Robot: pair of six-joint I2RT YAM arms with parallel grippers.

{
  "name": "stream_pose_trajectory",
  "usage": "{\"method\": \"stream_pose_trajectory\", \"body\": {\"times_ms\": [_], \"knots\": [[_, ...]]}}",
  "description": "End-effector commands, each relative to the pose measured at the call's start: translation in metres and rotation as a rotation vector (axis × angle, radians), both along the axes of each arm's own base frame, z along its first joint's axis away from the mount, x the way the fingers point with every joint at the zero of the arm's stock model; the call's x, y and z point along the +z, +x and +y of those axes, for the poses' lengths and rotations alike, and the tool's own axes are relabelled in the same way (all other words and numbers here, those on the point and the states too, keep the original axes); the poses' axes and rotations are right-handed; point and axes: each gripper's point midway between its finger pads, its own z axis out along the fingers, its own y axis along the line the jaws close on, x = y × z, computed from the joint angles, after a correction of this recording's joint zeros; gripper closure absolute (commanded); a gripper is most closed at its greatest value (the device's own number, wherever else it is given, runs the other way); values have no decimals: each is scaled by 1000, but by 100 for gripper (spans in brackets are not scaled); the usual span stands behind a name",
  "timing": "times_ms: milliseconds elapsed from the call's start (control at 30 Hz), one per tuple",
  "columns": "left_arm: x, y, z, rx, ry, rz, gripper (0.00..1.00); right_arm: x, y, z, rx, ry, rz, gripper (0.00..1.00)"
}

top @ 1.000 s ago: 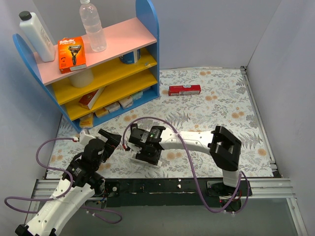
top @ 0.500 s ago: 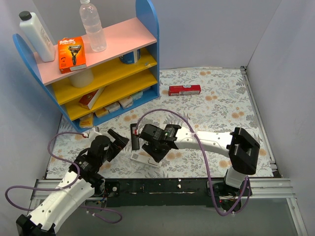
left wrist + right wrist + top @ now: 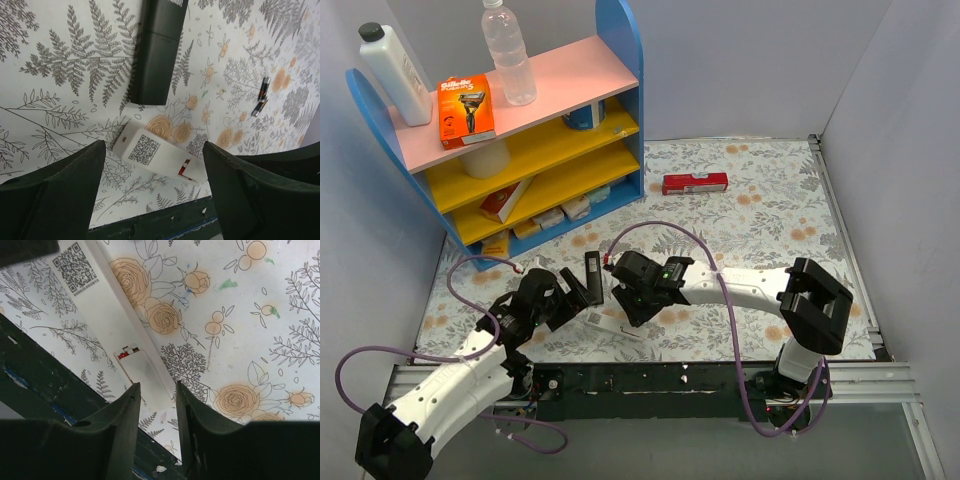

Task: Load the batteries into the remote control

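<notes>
A white remote [image 3: 610, 325] lies back-up near the table's front edge, with a QR code [image 3: 144, 149]. Its battery bay is partly uncovered and a red cell [image 3: 185, 167] shows inside; the right wrist view shows this too [image 3: 127, 352]. A black remote [image 3: 592, 275] lies just behind it [image 3: 157, 50]. Two loose dark batteries [image 3: 262, 95] lie on the cloth to the right. My left gripper [image 3: 575, 290] is wide open above both remotes [image 3: 154, 145]. My right gripper [image 3: 628, 303] hovers over the white remote's bay end [image 3: 156, 390], its jaws narrowly apart and empty.
A blue shelf unit [image 3: 520, 130] with bottles and boxes stands at the back left. A red box [image 3: 695, 183] lies at the back centre. The dark rail [image 3: 650, 378] of the table's front edge runs just past the white remote. Grey walls close both sides.
My left gripper has moved right, toward the remotes. My right gripper has stayed over the white remote, and its elbow has swung right.
</notes>
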Motion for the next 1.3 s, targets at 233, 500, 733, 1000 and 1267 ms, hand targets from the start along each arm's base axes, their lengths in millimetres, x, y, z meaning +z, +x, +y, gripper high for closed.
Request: {"method": "stream_pose_trajectory", "body": {"times_ms": [233, 500, 733, 1000, 1267], "knots": [[-15, -16, -18, -124, -37, 87, 29, 0, -4, 6, 34, 58, 2, 59], [-22, -21, -22, -147, -50, 124, 40, -11, -9, 4, 74, 39, 24, 61], [-29, -25, -25, -159, -64, 148, 51, -19, -15, 0, 104, 30, 46, 62], [-33, -28, -28, -169, -77, 165, 61, -26, -20, -2, 136, 9, 59, 62], [-35, -29, -30, -177, -85, 170, 68, -31, -23, -1, 126, 10, 72, 61]]}}
